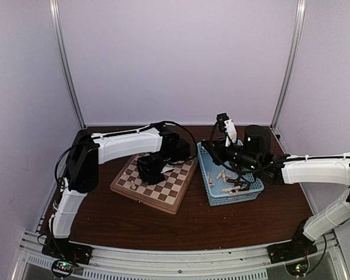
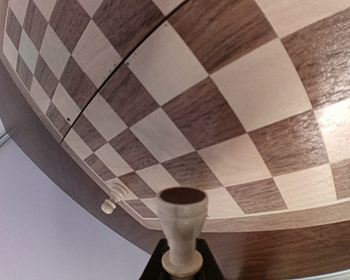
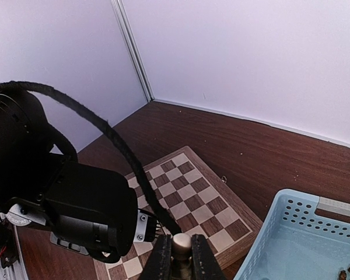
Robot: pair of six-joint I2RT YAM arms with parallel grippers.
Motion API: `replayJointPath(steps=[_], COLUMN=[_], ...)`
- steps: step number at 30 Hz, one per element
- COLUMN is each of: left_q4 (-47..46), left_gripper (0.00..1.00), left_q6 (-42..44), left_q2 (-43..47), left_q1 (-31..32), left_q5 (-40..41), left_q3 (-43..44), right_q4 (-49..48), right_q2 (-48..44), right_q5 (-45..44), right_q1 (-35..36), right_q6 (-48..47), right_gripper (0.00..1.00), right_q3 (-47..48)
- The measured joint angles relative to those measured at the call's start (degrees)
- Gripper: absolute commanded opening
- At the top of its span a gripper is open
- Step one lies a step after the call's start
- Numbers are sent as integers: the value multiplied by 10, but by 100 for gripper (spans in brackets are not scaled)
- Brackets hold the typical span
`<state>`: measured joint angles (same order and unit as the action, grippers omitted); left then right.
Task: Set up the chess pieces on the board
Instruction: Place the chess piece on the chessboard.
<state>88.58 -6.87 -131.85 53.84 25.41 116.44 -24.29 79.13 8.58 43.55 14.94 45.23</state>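
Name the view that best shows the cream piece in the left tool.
Left wrist: the cream piece sits close-up, pinched in the left tool, the board behind it. Top external hides it beneath the left arm; right wrist shows only that arm.

A light-blue perforated basket (image 1: pixel 236 199) sits on the dark wooden table (image 1: pixel 163 224).

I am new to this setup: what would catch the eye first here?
A checkered board lies left of centre; above it the left gripper holds a cream chess piece. Right of it, a light-blue basket holds loose pieces, and the right gripper grips another pale piece.
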Motion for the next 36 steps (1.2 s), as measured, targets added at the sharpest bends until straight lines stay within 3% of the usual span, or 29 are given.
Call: replayJointPath(steps=[7,17,30,36], left_q4=[6,-16,-73,-133], left_gripper=[12,36,37,39], left_q6=[2,7,1,-4], left_q2=[-10,-13,-10,45], left_q1=[0,0,0,0], left_q5=[3,0,-30,-51], left_q3=[5,15,11,-55], right_q4=[-3,-3,-3,-2], right_q2=[-1,-14,-28,-34], right_q5=[-2,-12,-15,-16], right_q1=[0,0,0,0], right_q6=[0,-3,-13,-15], right_gripper=[5,5,5,5], right_q3=[-8,-16,-17,-18])
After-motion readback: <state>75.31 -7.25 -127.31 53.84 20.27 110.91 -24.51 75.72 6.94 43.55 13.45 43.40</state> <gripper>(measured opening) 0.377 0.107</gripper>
